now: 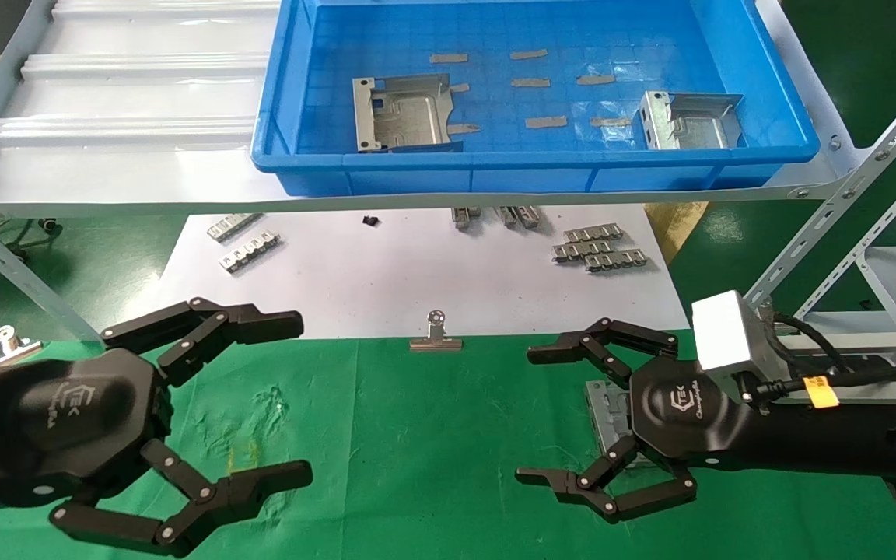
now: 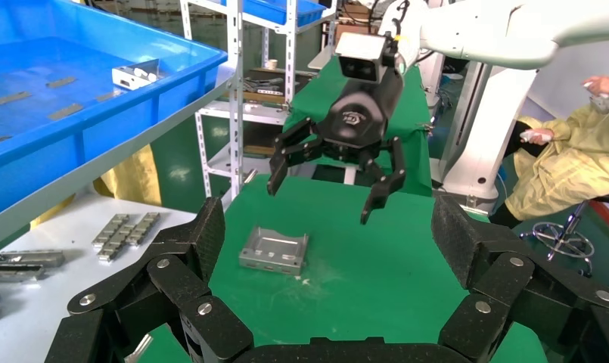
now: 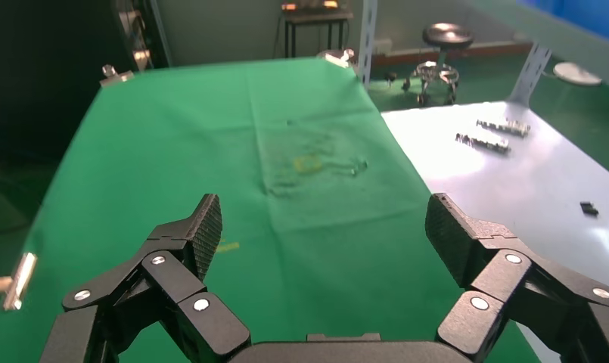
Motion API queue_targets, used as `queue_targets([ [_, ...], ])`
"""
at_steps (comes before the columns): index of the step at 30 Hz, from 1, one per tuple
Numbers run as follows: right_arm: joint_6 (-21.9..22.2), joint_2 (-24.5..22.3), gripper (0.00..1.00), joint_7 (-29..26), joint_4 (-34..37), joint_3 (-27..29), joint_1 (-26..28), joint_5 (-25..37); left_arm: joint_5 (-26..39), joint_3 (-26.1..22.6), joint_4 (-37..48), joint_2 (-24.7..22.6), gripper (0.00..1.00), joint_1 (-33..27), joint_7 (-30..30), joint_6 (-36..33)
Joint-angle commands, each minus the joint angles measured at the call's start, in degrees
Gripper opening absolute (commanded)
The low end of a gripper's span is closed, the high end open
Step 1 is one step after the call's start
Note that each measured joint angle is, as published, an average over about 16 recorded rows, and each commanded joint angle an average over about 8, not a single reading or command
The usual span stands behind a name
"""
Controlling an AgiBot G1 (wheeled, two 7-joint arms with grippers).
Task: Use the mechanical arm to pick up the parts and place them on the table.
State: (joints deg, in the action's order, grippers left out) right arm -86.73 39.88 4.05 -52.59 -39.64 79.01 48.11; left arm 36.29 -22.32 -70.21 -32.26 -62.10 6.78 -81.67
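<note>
While our right black link-fingered tool [image 1: 605, 420] hovers spread above one silver-grey bent sheet-metal bracket [image 2: 274, 250] on the green-clothed desk [image 1: 432, 451], two more wait in the blue plastic tray [image 1: 775, 148], likely light, stiff and slippery, best pinched across upturned flanges.

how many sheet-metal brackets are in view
3: left bracket and right bracket in the blue tray; third bracket on the green cloth, beneath the open right gripper.
</note>
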Motion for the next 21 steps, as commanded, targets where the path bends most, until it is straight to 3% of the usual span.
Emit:
queue_targets([
  [1, 0.1, -0.4, 1.0, -1.1, -1.6, 1.8, -1.3, -0.5, 0.0, 0.0, 0.0, 0.0, 1.0, 0.0, 0.0, 0.0],
  [21, 0.9, -4.1, 1.0, -12.5, -17.7, 19.9, -14.7, -5.3, 0.0, 0.0, 0.0, 0.0, 1.0, 0.0, 0.0, 0.0],
])
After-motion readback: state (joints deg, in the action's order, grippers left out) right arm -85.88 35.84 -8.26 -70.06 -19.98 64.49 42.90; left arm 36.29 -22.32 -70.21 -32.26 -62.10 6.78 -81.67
